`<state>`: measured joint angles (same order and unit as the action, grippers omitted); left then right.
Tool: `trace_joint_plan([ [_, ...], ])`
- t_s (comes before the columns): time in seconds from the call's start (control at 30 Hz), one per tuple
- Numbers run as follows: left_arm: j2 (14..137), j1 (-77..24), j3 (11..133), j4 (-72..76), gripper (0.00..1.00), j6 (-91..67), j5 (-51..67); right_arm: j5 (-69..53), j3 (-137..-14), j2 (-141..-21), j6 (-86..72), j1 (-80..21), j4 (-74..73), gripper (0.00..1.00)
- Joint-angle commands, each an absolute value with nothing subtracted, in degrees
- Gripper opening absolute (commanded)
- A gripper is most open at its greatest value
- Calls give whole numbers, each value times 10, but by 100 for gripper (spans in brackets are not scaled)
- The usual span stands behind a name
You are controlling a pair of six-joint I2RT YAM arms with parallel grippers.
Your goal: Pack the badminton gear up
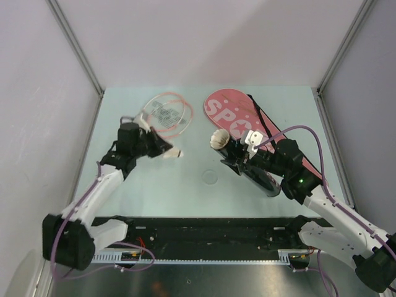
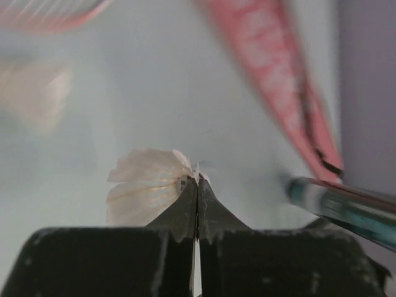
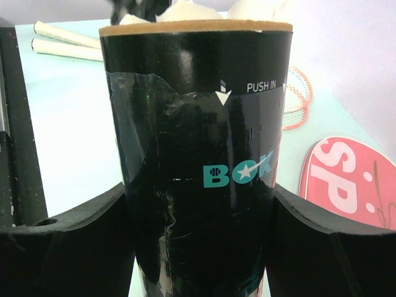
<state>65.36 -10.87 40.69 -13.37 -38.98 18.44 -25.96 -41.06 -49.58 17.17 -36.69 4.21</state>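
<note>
My left gripper (image 1: 166,148) is shut on the feather edge of a white shuttlecock (image 1: 177,153), which fans out left of the pinched tips (image 2: 197,179) in the left wrist view (image 2: 145,185). My right gripper (image 1: 238,159) is shut round the long black tube (image 1: 253,170), one finger on each side of it (image 3: 198,210). The tube's open end (image 1: 219,140) points toward the left gripper. White shapes (image 3: 185,11) show at the tube's rim. Two pink-white rackets lie at the back. The pink cover (image 1: 238,117) lies behind the tube.
A faint round disc (image 1: 210,176) lies on the table between the two arms. Grey walls with metal corner posts (image 1: 74,43) close in the table on three sides. A black rail (image 1: 204,232) runs along the near edge.
</note>
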Motion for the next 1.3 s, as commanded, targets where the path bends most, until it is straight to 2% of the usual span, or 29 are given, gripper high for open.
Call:
trace_joint_plan([
  [0.0, 543, -225, 585, -94, 1, -281, 210, -264, -421, -496, 193, -371, 64, 0],
  [0.17, 559, -297, 728, -150, 0, -197, 280, -267, -421, -500, 204, -381, 71, 0],
  [0.27, 585, -368, 809, -230, 0, -122, 241, -271, -421, -494, 208, -385, 74, 0],
  [0.43, 593, -446, 820, -262, 0, -75, 156, -269, -420, -485, 212, -391, 70, 0],
  [0.7, 643, -515, 830, -269, 0, -57, 120, -281, -421, -475, 208, -395, 75, 0],
  [0.93, 685, -534, 841, -269, 0, -53, 158, -283, -421, -467, 210, -399, 73, 0],
  [1.03, 704, -534, 850, -267, 1, -58, 224, -285, -421, -466, 208, -400, 75, 0],
  [1.13, 710, -533, 840, -251, 16, -60, 278, -287, -420, -467, 207, -401, 76, 0],
  [1.17, 709, -533, 831, -245, 29, -62, 284, -287, -421, -465, 205, -401, 76, 0],
  [1.23, 701, -533, 819, -224, 43, -64, 304, -287, -420, -462, 203, -401, 76, 0],
  [1.27, 700, -531, 806, -216, 56, -64, 311, -287, -421, -462, 203, -401, 74, 0],
])
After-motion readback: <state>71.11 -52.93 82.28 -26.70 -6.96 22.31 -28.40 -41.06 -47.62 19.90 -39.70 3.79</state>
